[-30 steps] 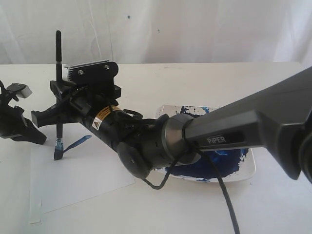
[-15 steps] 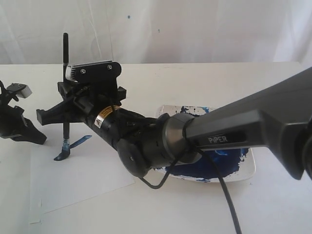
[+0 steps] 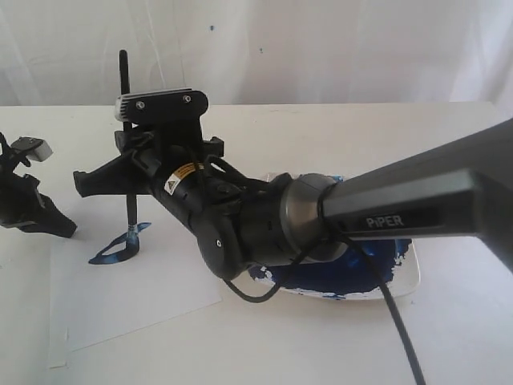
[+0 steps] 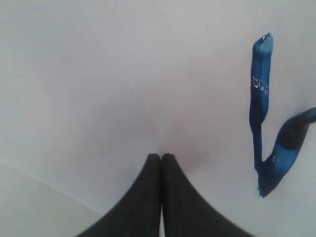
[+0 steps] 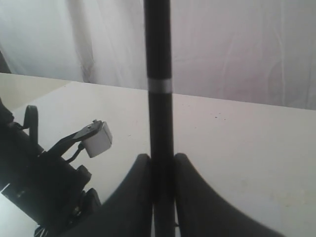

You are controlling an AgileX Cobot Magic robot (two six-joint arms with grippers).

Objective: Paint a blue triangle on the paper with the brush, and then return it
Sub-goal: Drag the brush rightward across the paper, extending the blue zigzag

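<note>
plate [image 3: 407,277] mostly hidden behind right arm [image 3: 401,212], blue triangle [image 4: 260,94] cut by edge

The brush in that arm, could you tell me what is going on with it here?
The right end effector is clamped on the brush, holding it upright with the tip down on the paper, at the blue triangle of narrow smeared strokes. The left end effector is shut and empty near the paper's left edge. The plate of blue paint sits off to the right.
</note>
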